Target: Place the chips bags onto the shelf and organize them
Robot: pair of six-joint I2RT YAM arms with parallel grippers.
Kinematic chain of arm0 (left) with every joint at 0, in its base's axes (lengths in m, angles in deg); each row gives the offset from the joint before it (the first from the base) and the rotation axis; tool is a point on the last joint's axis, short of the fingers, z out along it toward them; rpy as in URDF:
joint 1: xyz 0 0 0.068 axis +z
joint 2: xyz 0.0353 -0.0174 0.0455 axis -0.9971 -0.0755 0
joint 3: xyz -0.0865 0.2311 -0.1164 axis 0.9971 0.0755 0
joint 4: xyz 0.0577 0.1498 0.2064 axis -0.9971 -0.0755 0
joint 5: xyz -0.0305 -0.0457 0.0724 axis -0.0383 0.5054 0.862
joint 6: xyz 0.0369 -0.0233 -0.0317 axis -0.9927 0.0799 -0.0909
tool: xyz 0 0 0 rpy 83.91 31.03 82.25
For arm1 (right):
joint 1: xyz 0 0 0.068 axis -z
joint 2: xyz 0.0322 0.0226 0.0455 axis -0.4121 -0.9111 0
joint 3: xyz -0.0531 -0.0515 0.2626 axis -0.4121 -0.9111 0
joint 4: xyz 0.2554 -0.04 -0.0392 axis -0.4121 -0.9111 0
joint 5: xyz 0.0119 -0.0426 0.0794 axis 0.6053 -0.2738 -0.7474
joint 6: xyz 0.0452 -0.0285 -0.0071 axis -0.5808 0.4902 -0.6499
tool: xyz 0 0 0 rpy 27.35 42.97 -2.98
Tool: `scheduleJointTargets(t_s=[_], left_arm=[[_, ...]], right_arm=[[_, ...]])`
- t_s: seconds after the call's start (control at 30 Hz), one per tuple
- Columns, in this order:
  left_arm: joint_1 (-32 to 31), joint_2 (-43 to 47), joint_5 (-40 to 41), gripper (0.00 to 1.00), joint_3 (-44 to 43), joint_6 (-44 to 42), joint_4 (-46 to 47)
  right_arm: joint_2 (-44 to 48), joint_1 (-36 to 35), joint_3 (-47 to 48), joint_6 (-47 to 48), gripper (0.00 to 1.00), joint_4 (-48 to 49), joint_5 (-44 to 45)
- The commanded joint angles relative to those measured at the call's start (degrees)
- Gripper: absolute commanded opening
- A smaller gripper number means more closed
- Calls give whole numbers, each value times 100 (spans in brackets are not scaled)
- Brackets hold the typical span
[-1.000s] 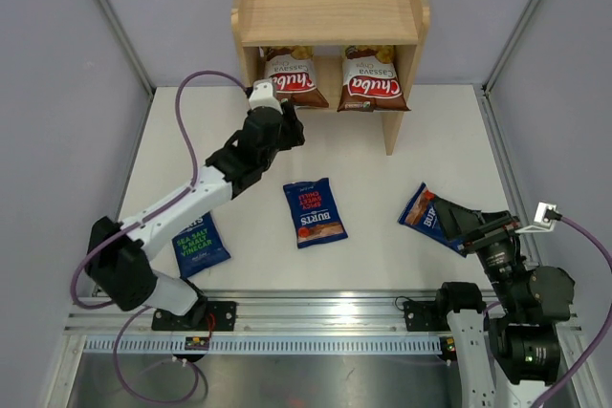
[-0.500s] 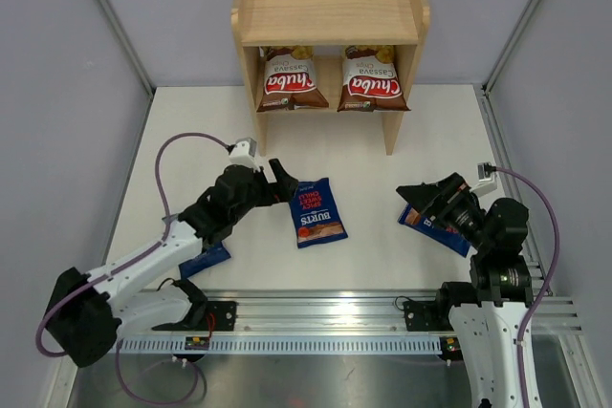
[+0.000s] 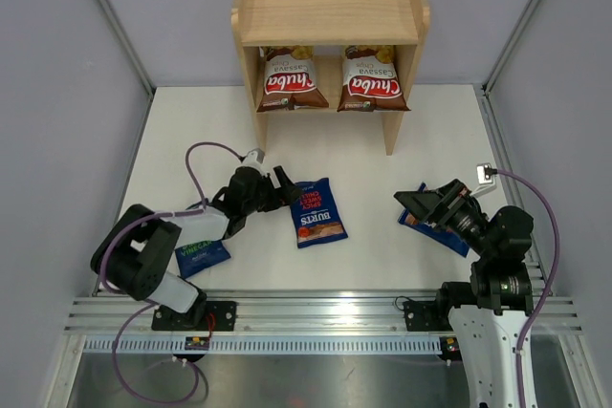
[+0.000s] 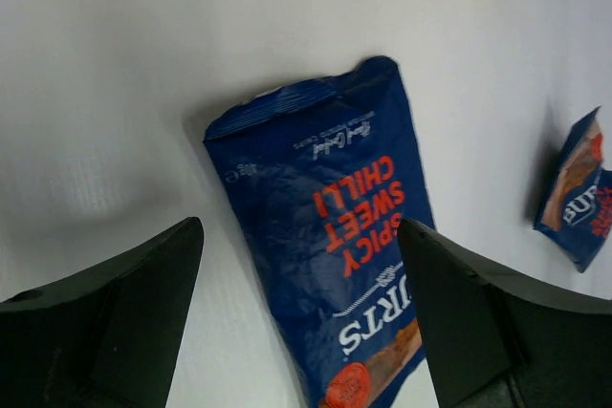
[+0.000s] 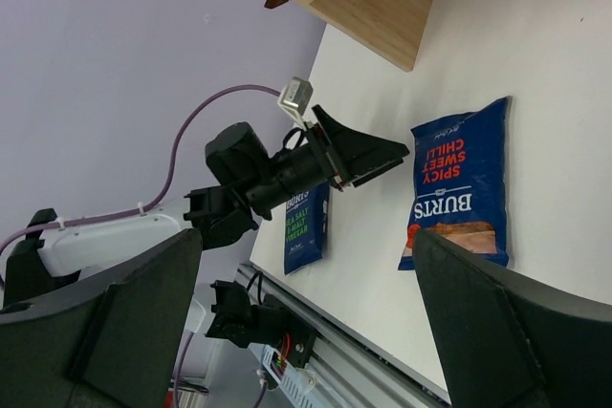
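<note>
**A:** Where are the chips bags right now?

**B:** Two are on the shelf (image 3: pixel 330 7) at the far side of the counter (image 3: pixel 363 155). The left Chuba bag (image 3: pixel 290 80) and the right Chuba bag (image 3: pixel 371 79) stand side by side on the lower tier. Three blue Burts bags lie on the counter, nearer the arms.

**A:** Which Burts bag is where?

**B:** The spicy sweet chilli bag (image 3: pixel 315 212) lies flat, face up, roughly in the middle. The sea salt and vinegar bag (image 3: pixel 203 255) is at the near left, partly hidden under the left arm. The third Burts bag (image 4: pixel 577 200) is well to the right, and from above most of it is covered by the right arm.

**A:** And the left hand?

**B:** The left hand (image 3: pixel 286 187) sits low, just left of the spicy sweet chilli bag, by its far left corner. Its fingers (image 4: pixel 115 312) are spread wide and pinch nothing. In the left wrist view the bag's lower part lies between them. I cannot tell if a fingertip touches the foil.

**A:** The right hand?

**B:** The right hand (image 3: pixel 413 209) is over the left end of the third Burts bag and points left, toward the middle of the counter. Its fingers (image 5: pixel 516 332) are spread apart too, with nothing between them. How high it is above that bag is unclear to me.

**A:** What does the right wrist camera take in?

**B:** It shows the spicy sweet chilli bag, the left hand beside it, the sea salt and vinegar bag beyond that, and a corner of the shelf.
</note>
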Motion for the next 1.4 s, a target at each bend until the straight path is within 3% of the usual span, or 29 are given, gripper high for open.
scheduleJointTargets(t_s=[0.0,0.4,0.5,0.57,0.6,0.9,1.07,1.1,1.17,1.23,1.37], left_arm=[[56,-342,6,85,-174,94,564],[64,-1309,261,69,-623,297,168],[56,-1379,464,62,-702,270,-25],[29,-1423,525,49,-808,235,-210],[12,-1423,517,47,-860,148,-280],[-735,-1511,1966,52,-1625,-327,-1748],[-859,-1652,2354,35,-1810,-205,-2170],[-859,-1713,2371,23,-1845,-204,-2223],[-867,-1740,2345,9,-1898,-222,-2241],[-946,-1557,2415,1,-1846,-196,-2197],[-1236,-670,2827,0,-1539,49,-2284]], right_arm=[[90,13,283,-58,99,244,-154],[187,13,362,-146,99,235,-84],[230,13,406,-155,100,200,-84],[257,13,432,-164,99,182,-84],[266,5,459,-172,100,173,-84],[327,13,529,-164,99,94,-84],[371,13,599,-137,99,-11,-84],[371,13,626,-129,99,-29,-84],[389,13,626,-111,99,-29,-75],[389,13,617,-85,99,-46,-58],[371,13,434,-49,99,-46,-66]])
